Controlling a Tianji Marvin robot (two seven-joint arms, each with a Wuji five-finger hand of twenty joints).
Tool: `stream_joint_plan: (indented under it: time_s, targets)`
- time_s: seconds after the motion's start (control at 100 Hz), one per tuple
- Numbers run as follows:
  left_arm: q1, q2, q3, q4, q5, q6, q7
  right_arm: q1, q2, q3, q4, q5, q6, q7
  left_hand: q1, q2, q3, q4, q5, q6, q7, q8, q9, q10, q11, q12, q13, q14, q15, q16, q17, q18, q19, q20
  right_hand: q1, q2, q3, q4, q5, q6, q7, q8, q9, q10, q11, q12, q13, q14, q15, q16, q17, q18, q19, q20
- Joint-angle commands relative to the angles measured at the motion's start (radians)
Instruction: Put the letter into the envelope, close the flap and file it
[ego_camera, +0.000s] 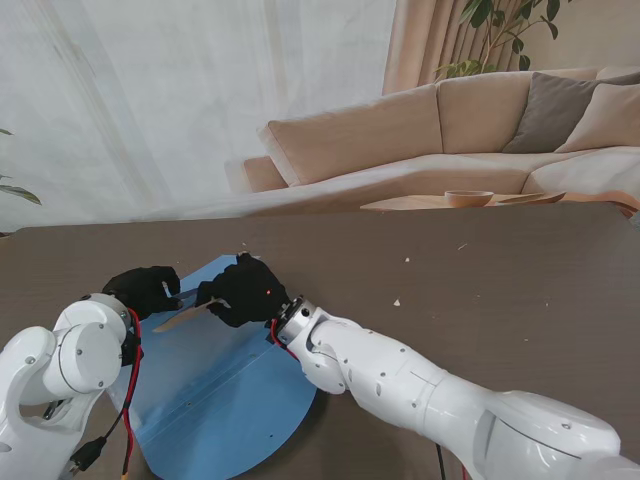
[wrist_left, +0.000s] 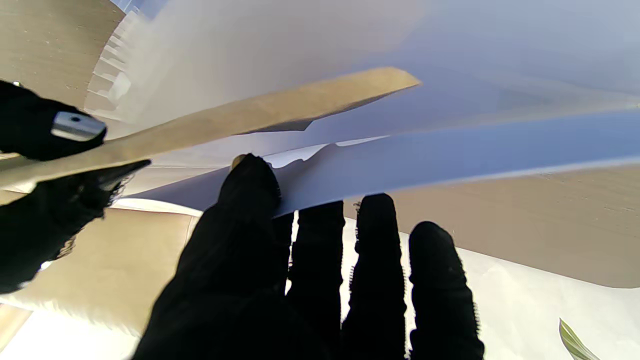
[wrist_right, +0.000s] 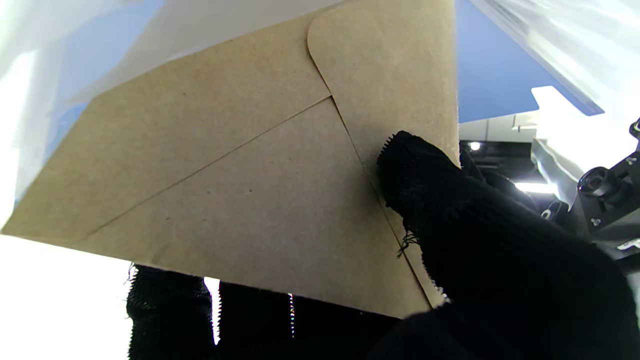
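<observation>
My right hand is shut on the brown envelope, thumb pressed on its back and fingers under it. The envelope shows its seams, with the rounded flap lying flat against it. It is held steeply tilted over the far left part of the blue folder, its edge pointing between the folder's lifted sheets. My left hand pinches the edge of the folder's upper sheet between thumb and fingers, holding it raised. No letter is visible.
The folder lies on a dark brown table with a few small crumbs on it. Beyond the table's far edge stands a beige sofa, with a wooden bowl in front of it.
</observation>
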Motion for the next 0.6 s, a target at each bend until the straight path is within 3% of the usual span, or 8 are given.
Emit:
stream_joint_plan:
  time_s: [0.0,0.15,0.23,0.29,0.47,0.59]
  targets:
    - [0.001,-0.004,-0.002,-0.012,-0.004,-0.004,-0.016,0.006,-0.013,-0.005,0.0,0.003,-0.003,0.032,0.077,0.028,0.092,0.022,0.011,-0.002,0.029,0.007,0.042,-0.062,0.073,0.025,0.009,0.007,0.019,0.027,0.006,0.004,0.018,0.023,0.0,-0.005,0.027,0.014,0.015,-0.028,0.009,-0.014,0.056,-0.032,-0.008,-0.005,-0.017,-0.035,0.005,0.006,0.001,-0.02,0.006,-0.004]
    - [0.0,-0.004,-0.002,-0.012,-0.005,-0.003,-0.018,-0.004,0.015,0.009,-0.059,0.008,0.007,0.105,0.077,0.028,0.093,0.021,0.011,-0.001,0.029,0.005,0.041,-0.062,0.074,0.025,0.009,0.008,0.02,0.028,0.007,0.005,0.019,0.023,-0.099,-0.098,0.02,0.005,-0.075,0.054,-0.033,-0.035,-0.046,-0.004,-0.024,0.011,-0.082,-0.031,-0.024,0.007,-0.053,-0.028,-0.013,0.002]
    - [-0.001,-0.003,-0.001,-0.012,-0.006,-0.003,-0.019,-0.014,0.04,0.023,-0.106,0.006,0.019,0.142,0.077,0.027,0.095,0.021,0.011,-0.002,0.03,0.005,0.042,-0.062,0.074,0.025,0.009,0.008,0.02,0.028,0.006,0.004,0.02,0.023,-0.161,-0.099,0.026,0.018,-0.072,0.093,-0.158,0.038,-0.113,0.006,0.014,0.002,-0.119,-0.033,-0.031,0.018,-0.073,-0.034,-0.023,0.025]
    - [-0.001,-0.003,-0.001,-0.013,-0.006,-0.003,-0.019,-0.022,0.056,0.034,-0.134,0.003,0.028,0.16,0.077,0.027,0.095,0.021,0.011,-0.001,0.031,0.005,0.042,-0.062,0.074,0.025,0.009,0.008,0.021,0.028,0.006,0.005,0.02,0.022,-0.179,-0.095,0.024,0.027,-0.074,0.103,-0.189,0.058,-0.138,0.008,0.024,0.004,-0.135,-0.033,-0.033,0.019,-0.08,-0.037,-0.025,0.029]
    - [-0.003,-0.003,0.001,-0.012,-0.005,-0.002,-0.021,-0.043,0.082,0.062,-0.178,-0.001,0.047,0.173,0.077,0.026,0.095,0.021,0.01,-0.001,0.032,0.004,0.042,-0.062,0.075,0.025,0.01,0.009,0.022,0.029,0.008,0.004,0.021,0.022,-0.158,-0.118,0.02,0.013,-0.087,0.068,-0.135,0.135,-0.151,-0.001,0.08,0.026,-0.14,-0.035,-0.01,0.031,-0.079,-0.04,-0.02,0.038]
    - [-0.004,-0.003,0.002,-0.011,-0.004,0.0,-0.021,-0.05,0.088,0.069,-0.189,-0.005,0.052,0.167,0.077,0.025,0.096,0.021,0.011,0.0,0.033,0.004,0.043,-0.062,0.075,0.025,0.01,0.009,0.021,0.029,0.007,0.005,0.021,0.022,-0.155,-0.12,0.019,0.009,-0.093,0.055,-0.104,0.147,-0.153,-0.005,0.096,0.034,-0.139,-0.035,-0.001,0.034,-0.076,-0.041,-0.017,0.04]
